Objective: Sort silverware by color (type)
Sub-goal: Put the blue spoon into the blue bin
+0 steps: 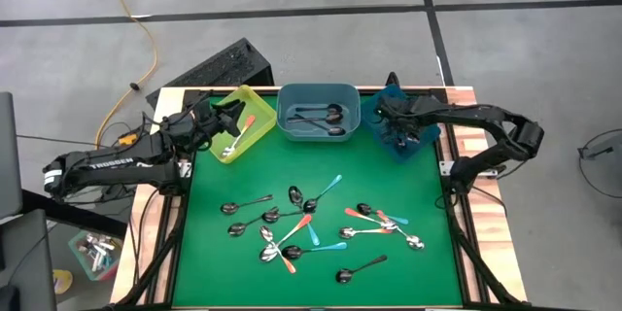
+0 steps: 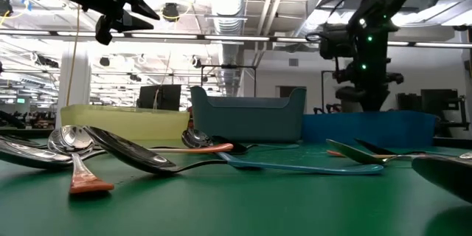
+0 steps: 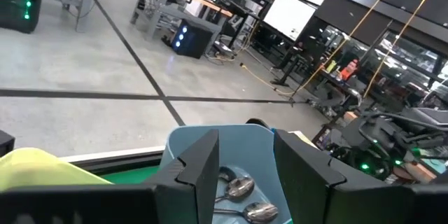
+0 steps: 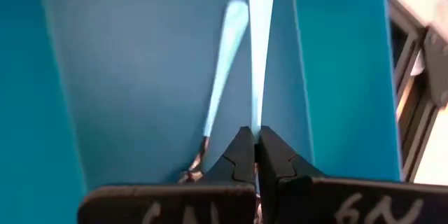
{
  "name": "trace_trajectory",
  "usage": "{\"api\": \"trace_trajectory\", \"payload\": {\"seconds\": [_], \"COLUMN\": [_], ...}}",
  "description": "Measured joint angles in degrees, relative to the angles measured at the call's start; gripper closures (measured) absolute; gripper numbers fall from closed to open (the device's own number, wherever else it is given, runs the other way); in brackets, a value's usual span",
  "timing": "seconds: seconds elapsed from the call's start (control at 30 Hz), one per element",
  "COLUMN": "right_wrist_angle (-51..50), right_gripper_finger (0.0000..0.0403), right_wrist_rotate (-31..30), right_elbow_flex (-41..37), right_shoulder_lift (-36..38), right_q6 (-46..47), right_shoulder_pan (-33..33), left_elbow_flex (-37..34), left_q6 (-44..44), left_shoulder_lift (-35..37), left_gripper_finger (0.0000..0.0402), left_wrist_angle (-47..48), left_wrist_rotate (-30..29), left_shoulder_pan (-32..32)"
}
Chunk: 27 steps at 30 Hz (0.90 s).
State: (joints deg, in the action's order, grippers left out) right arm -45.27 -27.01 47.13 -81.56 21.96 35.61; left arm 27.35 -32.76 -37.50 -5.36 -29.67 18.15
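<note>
The right gripper (image 4: 256,155) reaches into the blue bin (image 1: 400,138) at one o'clock, pinched tight on a teal-handled spoon (image 4: 260,42); only its wrist view shows this, plus a second teal spoon (image 4: 222,63) lying inside. The left gripper (image 1: 216,117) hovers over the yellow bin (image 1: 255,100) at eleven o'clock, jaws part-spread, empty. Loose spoons (image 1: 321,224) lie mid-mat

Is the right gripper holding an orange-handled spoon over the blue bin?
No: in the right wrist view the right gripper is shut on a light teal-blue spoon handle inside the blue bin.
</note>
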Motion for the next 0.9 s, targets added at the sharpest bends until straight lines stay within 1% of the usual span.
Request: {"api": "trace_trajectory", "payload": {"seconds": [0.13, 0.23, 0.3, 0.53, 0.67, 0.8, 0.87, 0.9], "right_wrist_angle": [1.94, 3.93, 5.45, 6.45, 6.76, 7.28, 7.59, 6.94], "right_gripper_finger": [0.0396, 0.0396, 0.0396, 0.0396, 0.0396, 0.0393, 0.0387, 0.0382], "right_wrist_rotate": [0.10, 2.74, 3.82, 4.23, 6.88, 7.11, 5.42, 5.56], "right_elbow_flex": [-1.46, -2.83, -3.62, -3.80, -3.66, -3.54, -3.87, -3.96], "right_shoulder_lift": [0.01, 0.02, 0.02, -1.20, -3.78, -4.89, -4.88, -4.95], "right_q6": [-0.33, -1.96, -2.37, -3.17, -2.94, -2.89, -3.15, -3.13], "right_shoulder_pan": [2.55, 3.72, 3.94, 4.51, 4.73, 4.74, 4.72, 4.77], "left_elbow_flex": [0.00, 0.00, 0.00, 0.00, 0.00, 0.00, 0.00, 0.00], "left_q6": [-0.05, -0.10, -0.19, -0.25, -0.27, -0.77, -0.85, -0.86], "left_shoulder_lift": [0.00, 0.00, 0.00, 0.00, 0.00, 0.00, 0.00, 0.00], "left_gripper_finger": [0.0281, 0.0281, 0.0281, 0.0281, 0.0281, 0.0281, 0.0281, 0.0281], "left_wrist_angle": [0.00, -0.03, -0.03, -0.08, -0.10, -0.10, -0.10, -0.10], "left_wrist_rotate": [0.00, -0.57, -0.80, -2.52, -2.62, -2.66, -2.66, -2.67], "left_shoulder_pan": [0.00, -0.02, 0.00, -0.02, -0.02, 0.00, -0.01, -0.01]}}
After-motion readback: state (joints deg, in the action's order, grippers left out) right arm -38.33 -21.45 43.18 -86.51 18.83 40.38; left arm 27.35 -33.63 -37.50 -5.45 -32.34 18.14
